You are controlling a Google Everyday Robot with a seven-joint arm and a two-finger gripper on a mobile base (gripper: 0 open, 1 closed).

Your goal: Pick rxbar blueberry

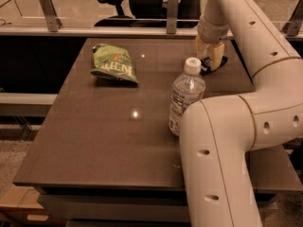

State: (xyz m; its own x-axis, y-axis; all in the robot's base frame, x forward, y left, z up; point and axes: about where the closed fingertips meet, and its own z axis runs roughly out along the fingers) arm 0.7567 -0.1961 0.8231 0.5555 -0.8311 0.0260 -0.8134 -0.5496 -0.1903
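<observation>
Gripper (209, 65), far right of glossy table (118, 145): matt plastic, seemingly; bag (113, 63) crinkled; bottle (186, 96) clear plastic.

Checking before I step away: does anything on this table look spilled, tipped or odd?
Nothing stands out. The water bottle stands upright and capped, the chip bag lies flat, the gripper is down at the rxbar blueberry; no spill shows.
</observation>
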